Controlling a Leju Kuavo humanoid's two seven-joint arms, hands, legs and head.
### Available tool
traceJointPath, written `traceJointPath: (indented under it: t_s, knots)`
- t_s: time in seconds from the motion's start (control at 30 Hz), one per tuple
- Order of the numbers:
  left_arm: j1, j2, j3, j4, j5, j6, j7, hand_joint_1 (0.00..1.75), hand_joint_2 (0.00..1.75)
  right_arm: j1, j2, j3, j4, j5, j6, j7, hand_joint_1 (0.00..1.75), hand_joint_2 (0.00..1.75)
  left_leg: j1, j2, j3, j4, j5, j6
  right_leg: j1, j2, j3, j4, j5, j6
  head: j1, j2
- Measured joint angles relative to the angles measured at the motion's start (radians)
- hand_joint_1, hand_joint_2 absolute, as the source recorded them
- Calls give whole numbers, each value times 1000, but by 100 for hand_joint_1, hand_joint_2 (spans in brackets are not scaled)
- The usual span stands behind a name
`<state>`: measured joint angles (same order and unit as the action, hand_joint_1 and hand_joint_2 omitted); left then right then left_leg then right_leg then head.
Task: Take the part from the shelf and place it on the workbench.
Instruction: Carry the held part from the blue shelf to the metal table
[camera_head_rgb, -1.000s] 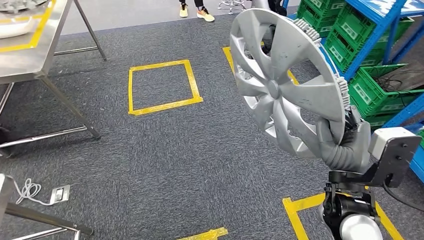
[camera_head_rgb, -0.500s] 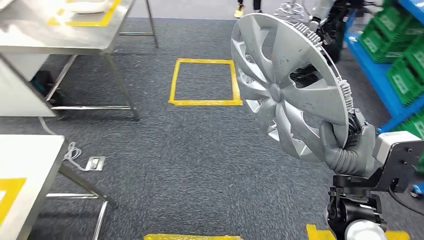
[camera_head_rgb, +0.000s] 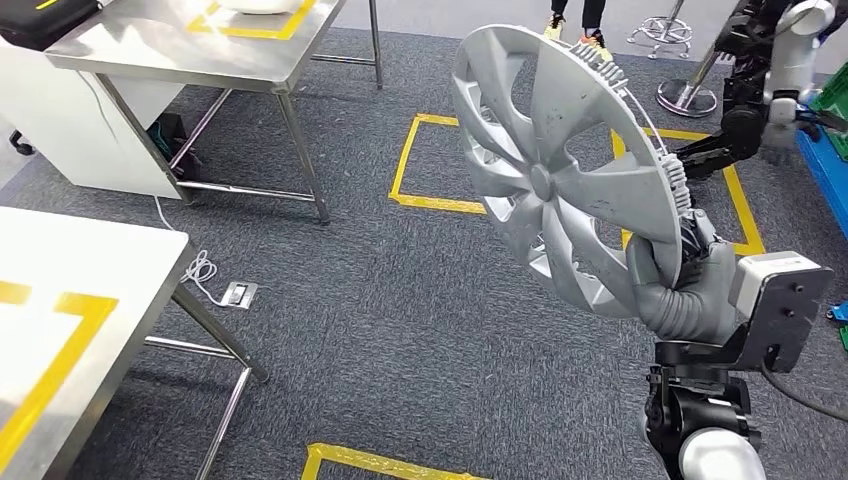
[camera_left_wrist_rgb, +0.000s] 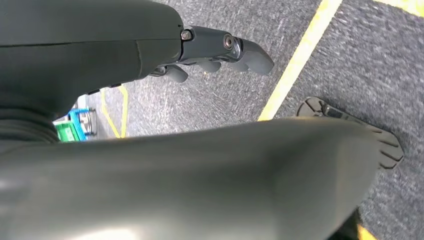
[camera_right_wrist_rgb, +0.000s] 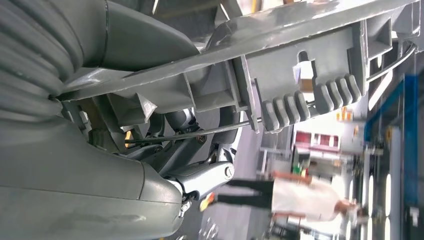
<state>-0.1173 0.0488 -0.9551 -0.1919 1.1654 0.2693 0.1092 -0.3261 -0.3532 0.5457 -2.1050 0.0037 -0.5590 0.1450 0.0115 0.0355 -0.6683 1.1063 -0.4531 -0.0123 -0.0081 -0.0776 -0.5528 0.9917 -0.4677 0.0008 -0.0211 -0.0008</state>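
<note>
The part is a silver hubcap (camera_head_rgb: 560, 190) with curved spokes and grey clips along its rim. My right hand (camera_head_rgb: 683, 287) grips its lower rim and holds it upright and tilted, high over the carpet at the right. The right wrist view shows the hubcap's back rim (camera_right_wrist_rgb: 300, 65) and clips close up, with my right hand (camera_right_wrist_rgb: 100, 155) clamped around it. A white workbench (camera_head_rgb: 90, 290) with yellow tape marks stands at the lower left, well apart from the hubcap. My left hand (camera_left_wrist_rgb: 220, 47) hangs over the carpet with its dark fingers extended and nothing in them.
A steel table (camera_head_rgb: 190, 55) stands at the back left. Yellow tape squares (camera_head_rgb: 412, 160) mark the grey carpet. A power strip (camera_head_rgb: 240, 293) with a white cable lies beside the workbench leg. Another robot (camera_head_rgb: 765, 75) and a person's feet (camera_head_rgb: 575, 25) are at the back right.
The camera has turned left: the blue shelf with green crates has mostly left the picture and the white workbench has come in at the lower left. My right hand still holds the hubcap.
</note>
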Motion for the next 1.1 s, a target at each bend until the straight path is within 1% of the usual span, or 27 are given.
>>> traceJointPath:
  t_s: [0.03, 0.07, 0.1, 0.17, 0.2, 0.23, 0.3, 0.33, 0.37, 0.4, 0.43, 0.47, 0.53, 0.6, 0.67, 0.7, 0.73, 0.8, 0.83, 0.87, 0.9, 0.93, 0.97, 1.0, 1.03, 1.07, 1.1]
  knots:
    - [-1, 0, 0, 0, 0, 0, -1, 0, 0, -1, 0, 0, 0, 0, 1, 0, 175, 175, -3, 18, 37, -58, 13, 4, 3, -10, 0, 3, -3, 6, -5, 0]
    - [-3, 0, 0, 0, -1, -1, -2, 0, 0, -2, 0, 0, 0, 1, 2, 0, 175, 175, -7, 30, 59, -93, 16, 9, 5, -20, 0, 6, -6, 11, -6, 0]
    - [-4, 0, 0, 0, -2, -2, -3, 0, 0, -3, 0, 0, 0, 2, 4, 1, 175, 175, -11, 32, 66, -106, 14, 15, 7, -29, 1, 9, -8, 17, -6, 0]
    - [-2, 0, -1, 0, -4, -3, -4, 0, 0, -6, 1, 3, 1, 2, 9, 1, 175, 175, -10, 5, 67, -108, 18, 26, 5, -46, 0, 12, -12, 28, -2, 0]
    - [-2, 0, -1, 0, -4, -4, -4, 0, 0, -8, 1, 4, 2, 3, 12, 2, 175, 175, -8, -7, 69, -110, 21, 31, 2, -34, -3, 23, -21, 34, -1, 0]
    - [-1, 0, -1, 0, -5, -5, -4, 0, 0, -10, 2, 6, 2, 3, 13, 2, 175, 175, -6, -19, 70, -112, 23, 37, -1, -11, -16, 51, -40, 39, 1, 0]
    - [-3, 1, -1, 0, -6, -7, -4, 0, 0, -11, 1, 8, 3, 4, 15, 3, 175, 175, -3, -43, 70, -113, 26, 44, -5, 45, -68, 167, -98, 45, 13, 0]
    - [-3, 1, -1, 0, -6, -8, -4, 0, 0, -10, 1, 8, 4, 4, 15, 3, 175, 175, -4, -57, 68, -111, 27, 46, -5, 59, -101, 237, -125, 46, 18, 0]
    - [-3, 1, -1, 0, -6, -8, -4, 0, 0, -9, 1, 9, 6, 4, 15, 3, 175, 175, -4, -73, 67, -110, 28, 47, -5, 65, -127, 287, -138, 45, 23, 0]
    - [-3, 0, -1, 0, -6, -9, -4, 0, 0, -9, 1, 10, 8, 4, 15, 3, 175, 175, -5, -88, 67, -108, 28, 47, -5, 68, -139, 305, -131, 44, 27, 0]
    - [-2, 0, -2, 0, -6, -9, -3, 0, 0, -8, 1, 11, 10, 4, 15, 4, 175, 175, -5, -104, 67, -106, 28, 47, -4, 72, -132, 282, -106, 40, 31, 0]
    - [-1, 0, -2, 0, -6, -9, -3, 0, 0, -8, 1, 12, 11, 4, 15, 4, 175, 175, -5, -120, 67, -105, 28, 47, -4, 81, -108, 223, -68, 35, 35, 0]
    - [-2, -1, -2, 0, -6, -9, -3, 0, 0, -11, 1, 12, 11, 4, 15, 3, 175, 175, -4, -147, 64, -102, 30, 43, -6, 122, -49, 88, -13, 24, 40, 0]
    - [-2, -1, -2, 0, -7, -9, -4, 0, 0, -14, 1, 12, 12, 4, 15, 3, 175, 175, 0, -169, 53, -101, 36, 31, -5, 148, -20, 29, -4, 17, 42, 0]
    - [0, 0, -3, 0, -7, -9, -3, 0, 0, -16, 1, 14, 14, 4, 15, 3, 175, 175, 4, -188, 43, -103, 43, 16, -4, 131, -13, 19, 0, 12, 43, 0]
    - [2, 0, -3, 0, -7, -9, -3, 0, 0, -16, 2, 14, 14, 5, 15, 3, 175, 175, 3, -177, 36, -99, 40, 11, -6, 118, -9, 11, 5, 7, 43, 0]
    - [2, 0, -4, 0, -7, -9, -3, 0, 0, -17, 3, 15, 14, 5, 16, 3, 175, 175, 1, -151, 23, -80, 27, 7, -7, 105, -6, 3, 9, 1, 38, 0]
    - [1, 0, -4, 0, -7, -9, -3, 0, 0, -18, 4, 16, 15, 5, 16, 3, 175, 175, -1, -79, -29, 21, -27, 2, -6, 77, -3, -6, 13, -7, 26, 0]
    - [0, 0, -4, 0, -7, -9, -3, 0, 0, -18, 4, 16, 16, 5, 16, 3, 175, 175, 2, -58, -62, 90, -57, -1, -4, 64, -4, -6, 13, -9, 21, 0]
    - [0, 0, -4, 0, -7, -9, -3, 0, 0, -18, 5, 17, 17, 5, 16, 3, 175, 175, 4, -48, -88, 147, -76, -4, -3, 49, -5, -6, 13, -9, 18, 0]
    - [0, 0, -4, 0, -7, -9, -3, 0, 0, -17, 5, 17, 18, 5, 15, 3, 175, 175, 6, -43, -99, 175, -80, -7, -3, 36, -5, -6, 12, -9, 17, 0]
    - [1, 0, -4, 0, -7, -9, -3, 0, 0, -16, 5, 18, 19, 5, 14, 4, 175, 175, 8, -39, -89, 163, -66, -10, -4, 23, -5, -5, 11, -8, 14, 0]
    - [1, 1, -4, 1, -7, -8, -4, 0, 0, -16, 6, 19, 20, 5, 12, 4, 175, 175, 9, -29, -59, 111, -39, -12, -5, 11, -5, -3, 10, -5, 10, 0]
    - [1, 1, -4, 1, -7, -7, -4, 0, 0, -16, 6, 20, 21, 4, 10, 4, 175, 175, 9, -9, -17, 38, -13, -12, -5, 0, -4, 0, 7, -1, 6, 0]
    - [-1, 2, -4, 1, -6, -6, -3, 0, 0, -16, 7, 21, 21, 2, 9, 4, 175, 175, 7, 12, 25, -28, 5, -9, -2, -11, -5, 5, 3, 5, -1, 0]
    - [-3, 2, -4, 1, -5, -3, -1, 0, 0, -17, 8, 21, 22, -2, 8, 2, 175, 175, 4, 26, 53, -75, 14, -4, 0, -19, -5, 10, 0, 12, -4, 0]
    - [-4, 3, -4, 1, -4, -2, 2, 0, 0, -18, 8, 22, 22, -6, 7, 1, 175, 175, 1, 32, 65, -96, 14, 2, 2, -29, -6, 14, -2, 18, -5, 0]
